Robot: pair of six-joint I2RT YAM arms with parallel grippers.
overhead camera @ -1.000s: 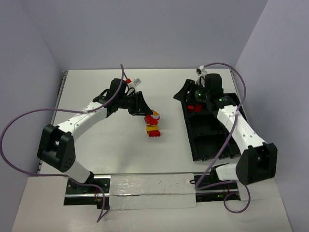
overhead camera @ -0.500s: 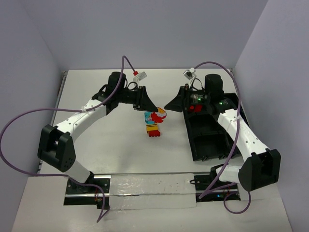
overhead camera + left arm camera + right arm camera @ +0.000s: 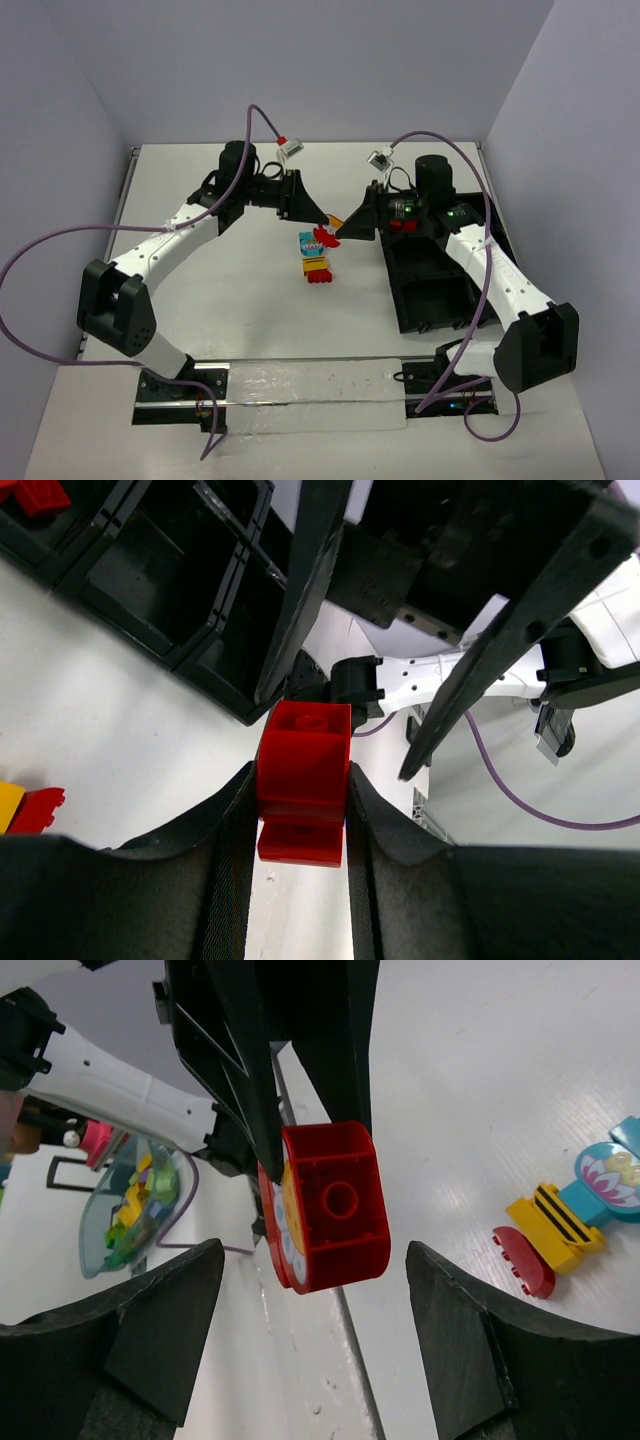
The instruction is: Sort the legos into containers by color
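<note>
My left gripper (image 3: 322,226) is shut on a red lego (image 3: 323,236) with a white and orange flower face and holds it above the table's middle. In the left wrist view the red lego (image 3: 303,775) is clamped between both pads of my left gripper (image 3: 300,815). My right gripper (image 3: 348,226) is open and faces it from the right. In the right wrist view the red lego (image 3: 335,1205) hangs ahead of my right gripper (image 3: 315,1330), touching neither finger. Cyan (image 3: 306,242), yellow (image 3: 316,264) and red (image 3: 320,276) legos lie joined on the table below. The black containers (image 3: 440,285) stand at the right.
A red lego (image 3: 402,224) lies in the far bin of the tray, also seen in the left wrist view (image 3: 35,492). The legos on the table show in the right wrist view: cyan (image 3: 612,1178), yellow (image 3: 548,1222), red (image 3: 524,1260). Purple cables arch over both arms.
My left gripper has lifted the red lego off the pile and turned it rightward. My right gripper has swung from the tray's far bin leftward to face it.
</note>
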